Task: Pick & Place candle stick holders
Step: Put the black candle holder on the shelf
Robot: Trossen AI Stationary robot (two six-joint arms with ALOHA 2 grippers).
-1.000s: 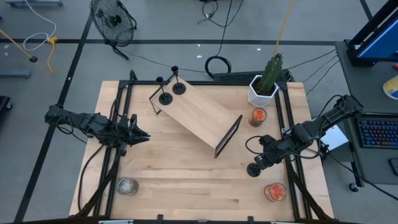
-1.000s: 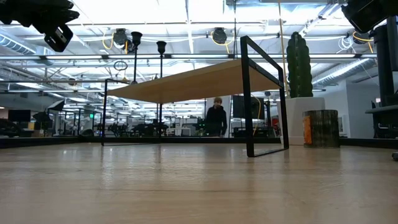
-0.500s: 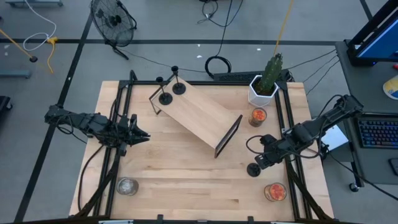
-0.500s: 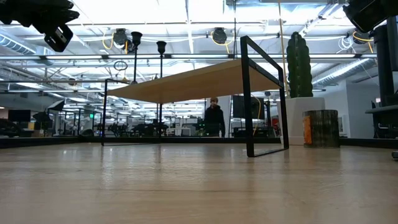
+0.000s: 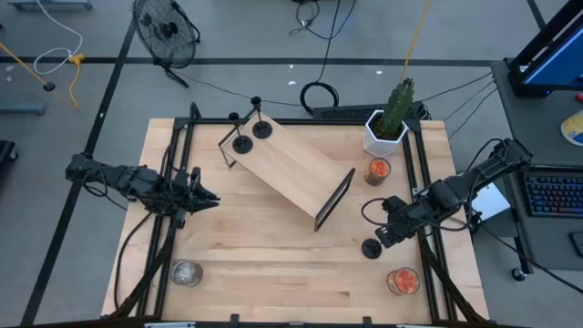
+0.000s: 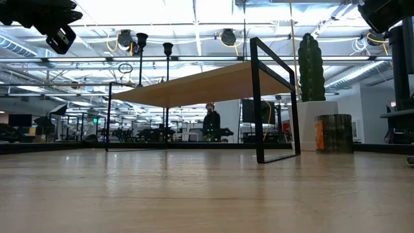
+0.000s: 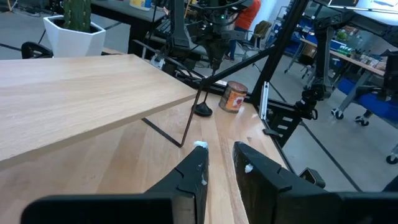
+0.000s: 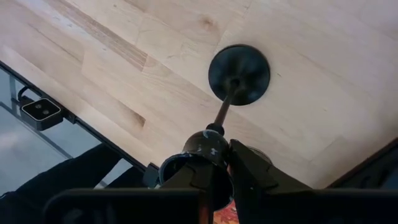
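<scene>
We see the left gripper [image 5: 208,199] at nine o'clock, fingers slightly parted, grasping nothing. Two candle stick holders [image 5: 251,135] stand on the shelf [image 5: 290,167] at eleven. At four, the right gripper [image 8: 219,163] clasps the third holder [image 8: 238,73].

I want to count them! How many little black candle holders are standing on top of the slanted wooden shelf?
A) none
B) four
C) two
C: from above, two candle holders stand on the shelf at its far left end, and the third is down on the table by the right claw.
</scene>
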